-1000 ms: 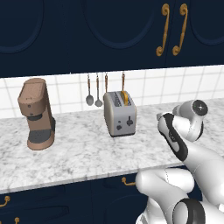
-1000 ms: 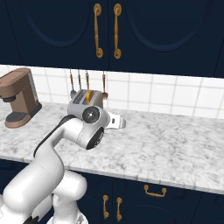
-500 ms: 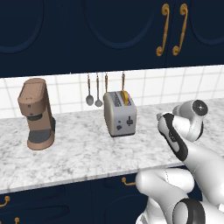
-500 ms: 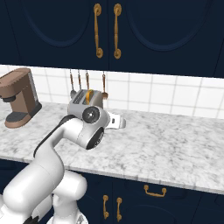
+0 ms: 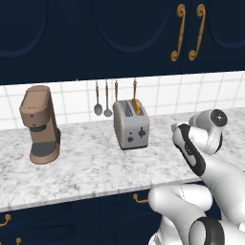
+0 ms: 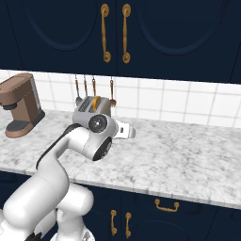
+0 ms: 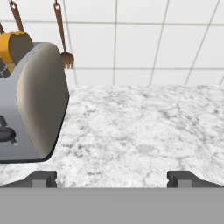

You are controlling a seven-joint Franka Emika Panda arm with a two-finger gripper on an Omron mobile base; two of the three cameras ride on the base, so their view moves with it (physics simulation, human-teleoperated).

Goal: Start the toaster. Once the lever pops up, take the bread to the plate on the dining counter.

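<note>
You've got 1 toaster [image 5: 130,124], 1 bread slice [image 5: 137,106], 1 coffee machine [image 5: 40,124], 4 hanging utensils [image 5: 97,99], 2 upper-cabinet handles [image 5: 179,32]

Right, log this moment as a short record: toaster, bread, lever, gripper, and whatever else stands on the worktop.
toaster: silver-grey toaster upright on the marble worktop, against the tiled wall
bread: bread sticking up out of a slot
lever: small black lever on the toaster's front; height in its slot too small to tell
gripper: gripper open, holding nothing, to the right of the toaster, aimed at the wall
coffee machine: brown coffee machine at the left
utensils: utensils hanging behind the toaster
</note>
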